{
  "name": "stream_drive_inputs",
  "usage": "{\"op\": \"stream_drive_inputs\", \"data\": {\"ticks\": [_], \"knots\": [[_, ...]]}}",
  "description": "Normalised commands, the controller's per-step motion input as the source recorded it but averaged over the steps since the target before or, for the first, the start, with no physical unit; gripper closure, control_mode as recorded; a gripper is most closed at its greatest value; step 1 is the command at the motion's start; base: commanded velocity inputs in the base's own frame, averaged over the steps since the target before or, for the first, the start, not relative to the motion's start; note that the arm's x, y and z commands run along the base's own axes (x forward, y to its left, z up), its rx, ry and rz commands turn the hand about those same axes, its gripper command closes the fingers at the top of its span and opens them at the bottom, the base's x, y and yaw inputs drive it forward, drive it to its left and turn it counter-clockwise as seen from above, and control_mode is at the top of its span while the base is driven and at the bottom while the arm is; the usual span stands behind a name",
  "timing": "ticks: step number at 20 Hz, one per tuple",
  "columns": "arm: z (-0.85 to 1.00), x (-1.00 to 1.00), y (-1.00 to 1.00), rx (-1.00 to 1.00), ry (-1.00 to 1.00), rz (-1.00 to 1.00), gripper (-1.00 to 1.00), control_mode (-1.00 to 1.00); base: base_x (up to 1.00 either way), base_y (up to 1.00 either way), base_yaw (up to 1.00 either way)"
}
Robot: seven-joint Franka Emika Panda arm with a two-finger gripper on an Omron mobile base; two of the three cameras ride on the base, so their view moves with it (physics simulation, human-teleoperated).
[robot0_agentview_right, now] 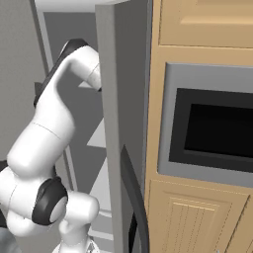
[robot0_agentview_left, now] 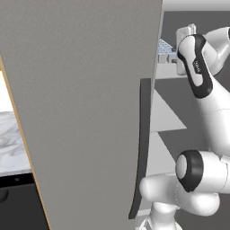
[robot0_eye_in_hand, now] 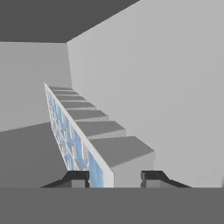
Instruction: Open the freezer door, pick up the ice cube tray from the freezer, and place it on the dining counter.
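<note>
The hand view looks along the gripper (robot0_eye_in_hand: pixel 113 178): its two dark finger tips (robot0_eye_in_hand: pixel 77 178) rise at the bottom of the picture, one on each side of the near end of the ice cube tray (robot0_eye_in_hand: pixel 87 131), so the jaws are drawn in narrowly around the tray and grip it at that end. The tray is seen edge-on and tilted in this view, its pale blue cells on one face and its light grey cell bottoms on the other, running away from the fingers toward the back of the freezer (robot0_eye_in_hand: pixel 166 78), whose grey walls and darker ceiling enclose it. In the left base view the white arm (robot0_agentview_left: pixel 202 134) rises from the lower right and reaches up into the open compartment, where a corner of the tray (robot0_agentview_left: pixel 165 46) shows just beside the hand, above a lighter grey shelf (robot0_agentview_left: pixel 164 114). The freezer door (robot0_agentview_left: pixel 85 112) stands swung open in the foreground of that view, a tall flat grey panel with its dark curved handle (robot0_agentview_left: pixel 143 148) along the inner edge. At the far left edge lies a marble top (robot0_agentview_left: pixel 11 139) over a black appliance (robot0_agentview_left: pixel 18 202). In the right base view the arm (robot0_agentview_right: pixel 54 128) reaches behind the edge of a grey door (robot0_agentview_right: pixel 116 123) with a dark handle (robot0_agentview_right: pixel 133 197); beyond it stand light wood cabinets (robot0_agentview_right: pixel 197 217) holding a built-in oven (robot0_agentview_right: pixel 212 128) with a dark window.
</note>
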Motion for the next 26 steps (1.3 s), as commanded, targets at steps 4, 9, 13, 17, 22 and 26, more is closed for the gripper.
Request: {"op": "stream_drive_inputs", "data": {"ticks": [4,9,13,17,22,26], "knots": [[0.09,-0.78,0.00,0.00,0.00,0.00,1.00,-1.00,0.00,0.00,0.00],[0.00,-0.92,0.06,0.00,0.00,0.00,1.00,-1.00,0.00,0.00,0.00],[0.00,-1.00,0.19,0.00,0.00,0.00,1.00,-1.00,0.00,0.00,0.00],[0.00,-1.00,0.25,0.00,0.00,-0.01,1.00,-1.00,0.00,0.00,0.00],[0.00,-1.00,0.07,0.00,0.00,0.00,1.00,-1.00,0.00,0.00,0.00],[0.00,-1.00,0.00,0.00,0.00,0.00,1.00,-1.00,0.00,0.00,0.00]]}}
